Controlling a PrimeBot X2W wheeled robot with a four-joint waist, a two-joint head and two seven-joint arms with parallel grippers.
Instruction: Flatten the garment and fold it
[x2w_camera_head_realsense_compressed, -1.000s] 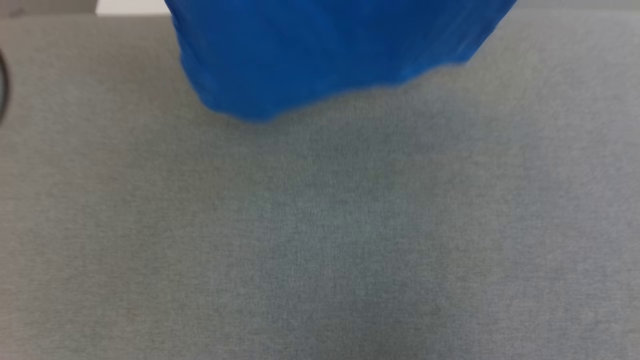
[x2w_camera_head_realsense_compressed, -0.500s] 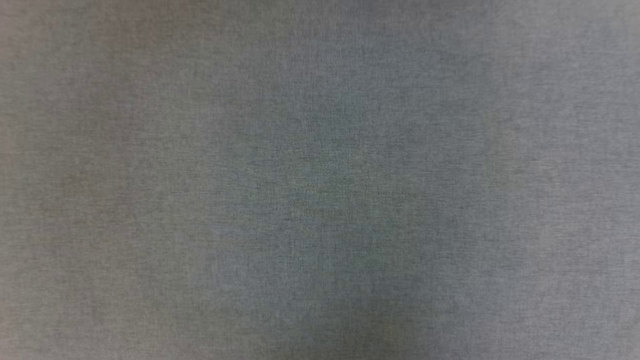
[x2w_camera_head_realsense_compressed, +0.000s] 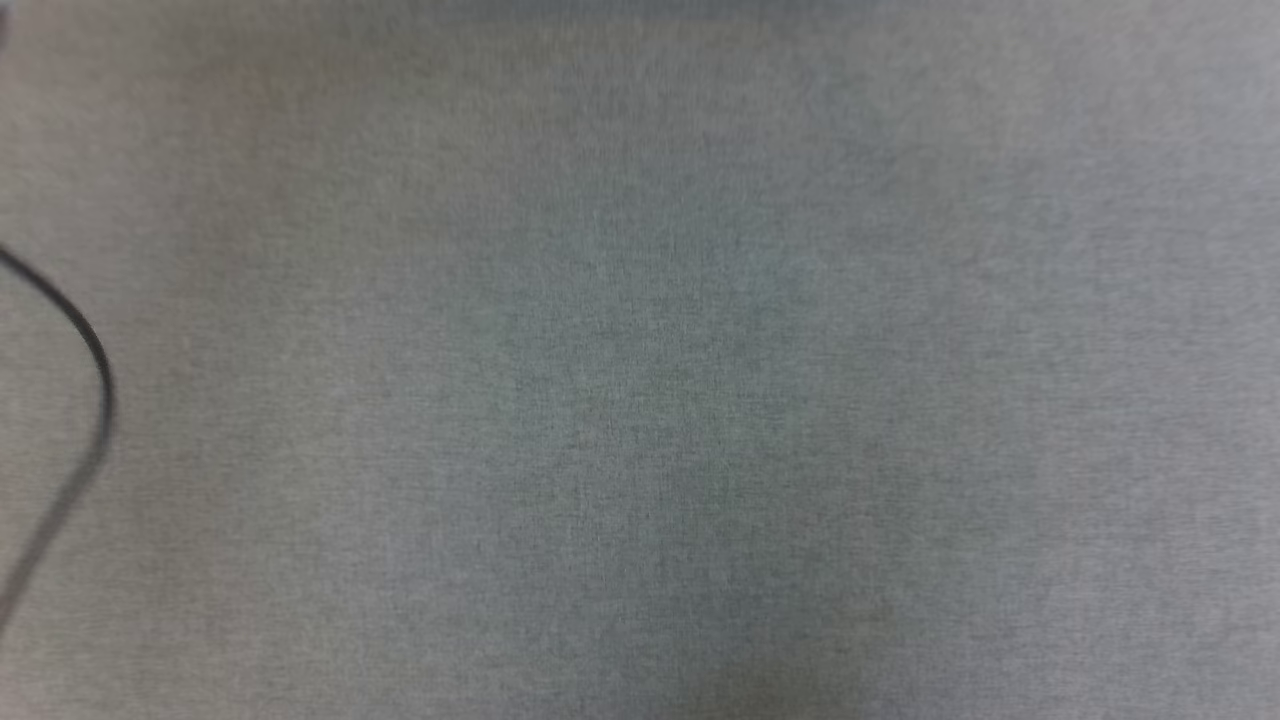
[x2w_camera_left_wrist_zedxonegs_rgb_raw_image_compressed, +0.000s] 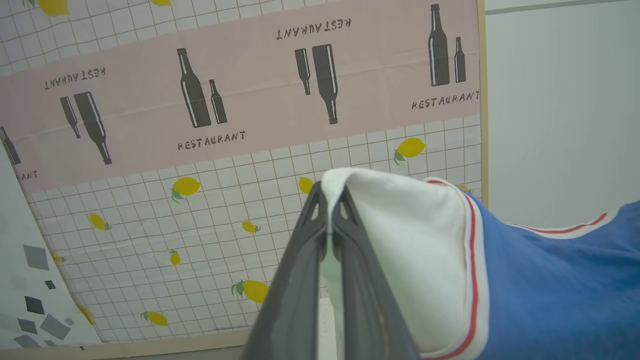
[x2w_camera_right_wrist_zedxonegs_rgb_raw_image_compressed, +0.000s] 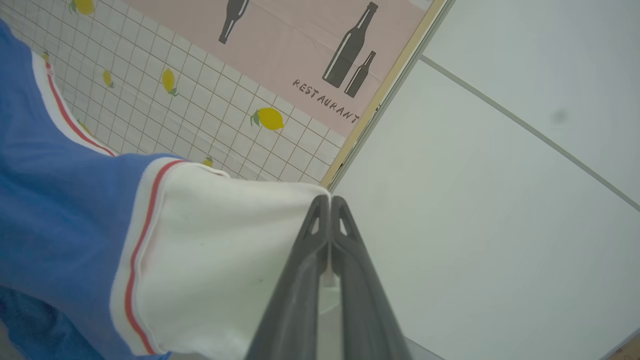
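Pinching one sleeve each, both tools hold the garment (x2w_camera_left_wrist_zedxonegs_rgb_raw_image_compressed: 550, 280) up in the air, spread between them. The left tool (x2w_camera_left_wrist_zedxonegs_rgb_raw_image_compressed: 330, 205) has its fingers pressed together on the folded edge of a white sleeve (x2w_camera_left_wrist_zedxonegs_rgb_raw_image_compressed: 410, 240), and the blue body runs off to the right of its tips. The right tool (x2w_camera_right_wrist_zedxonegs_rgb_raw_image_compressed: 330, 205) is clamped the same way on the other sleeve (x2w_camera_right_wrist_zedxonegs_rgb_raw_image_compressed: 225, 250), with the blue cloth stretching away to its left. Past the tips of both tools stands a patterned panel (x2w_camera_left_wrist_zedxonegs_rgb_raw_image_compressed: 240, 100) of bottles and lemons, so the fingers point outward, not down. The head view gives a blurred grey surface, probably the tabletop (x2w_camera_head_realsense_compressed: 640, 400), with a dark cable (x2w_camera_head_realsense_compressed: 95, 370) curving near one edge.

The risk lies in the lowering. Each grip takes only a narrow bite of soft sleeve near the fingertips, so a quick swing or an uneven pull could drag the fabric out of one tool and let that side collapse in a heap. If the tools descend without drawing the cloth taut, the hanging hem may land first and bunch underneath. The cable could also snag a trailing edge.
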